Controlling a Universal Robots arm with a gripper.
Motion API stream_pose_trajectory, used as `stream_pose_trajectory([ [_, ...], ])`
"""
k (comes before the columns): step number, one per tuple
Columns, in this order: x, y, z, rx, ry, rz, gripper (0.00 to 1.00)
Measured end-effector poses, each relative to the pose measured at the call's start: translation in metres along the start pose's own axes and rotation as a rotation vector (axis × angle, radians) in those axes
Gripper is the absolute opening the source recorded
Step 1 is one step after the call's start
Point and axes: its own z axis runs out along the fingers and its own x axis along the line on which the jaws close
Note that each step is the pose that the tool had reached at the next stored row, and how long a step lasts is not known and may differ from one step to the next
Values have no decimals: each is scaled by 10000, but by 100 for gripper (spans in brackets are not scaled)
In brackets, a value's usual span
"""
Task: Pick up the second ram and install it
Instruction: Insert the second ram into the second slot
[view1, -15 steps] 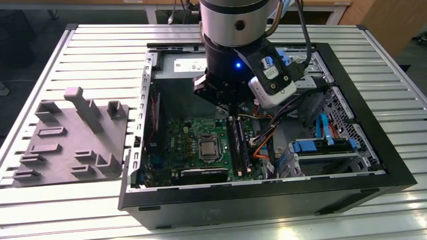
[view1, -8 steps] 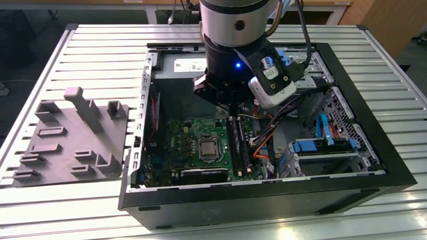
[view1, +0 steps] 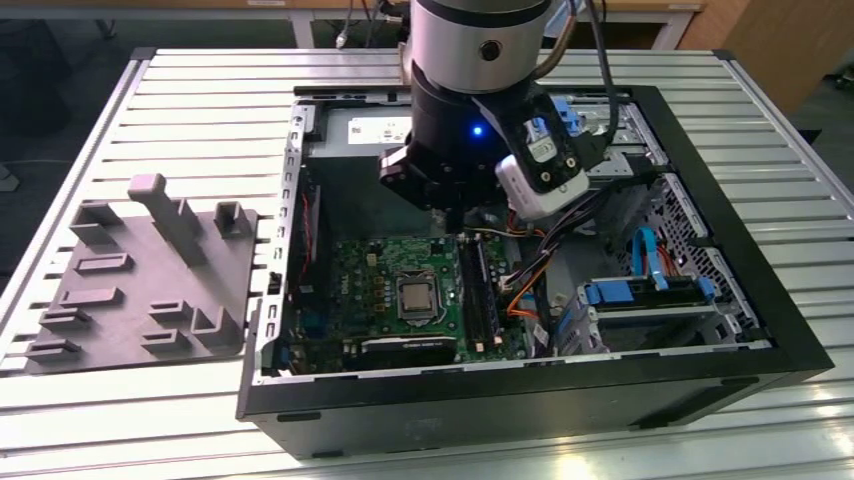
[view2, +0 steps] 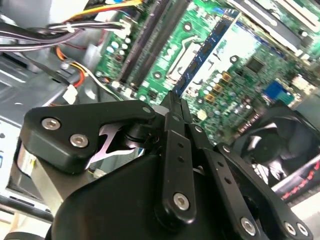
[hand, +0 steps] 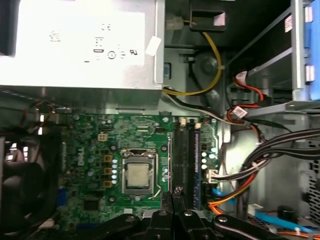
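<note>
Gripper: the gripper (view1: 463, 228) hangs inside the open computer case (view1: 534, 395), low over the motherboard (view1: 387, 270). Its tips are at the black slot rails (view1: 478, 295), beside the CPU socket (view1: 418, 297).

Fingers: in both wrist views the fingers (view2: 172, 135) are drawn together to a thin seam, with no open gap. I cannot tell whether something as thin as a memory stick is pinched in that seam.

Second ram: in the second wrist view a slim blue-edged strip starts right at the fingertips and runs away from them. I take it for the second ram (view2: 212, 50), at the gripper's tips rather than apart from them. I cannot tell whether it hangs from the fingers or sits in a rail under them.

Long axis: the strip lies parallel to the slot rails (view2: 147, 37). In the first wrist view those rails (hand: 181, 160) run straight away from the gripper (hand: 173, 192) toward the grey power supply (hand: 75, 45). The fingers close across that line, not along it.

Offset: in the first wrist view the tips sit at the CPU socket (hand: 137, 177) edge of the rails. The rails lie just to the side of the loose cables (hand: 260, 165).

Tray: the grey moulded tray (view1: 134, 330) sits outside the case at the exterior view's left, well apart from the gripper.

Stage, as I judge it: the picking-up looks done and the work is at the rails. I cannot tell whether the stick is seated.
</note>
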Motion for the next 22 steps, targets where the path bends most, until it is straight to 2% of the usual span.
stream_pose_trajectory([
  [4, -17, 0, 2, 0, 505, 31, 12],
  [5, -19, 0, 1, 1, 578, 35, 12],
  [11, -23, 0, 2, 1, 581, 34, 12],
  [17, -92, -1, 19, 1, 583, 36, 12],
  [22, -134, -3, 58, 0, 583, 35, 12],
])
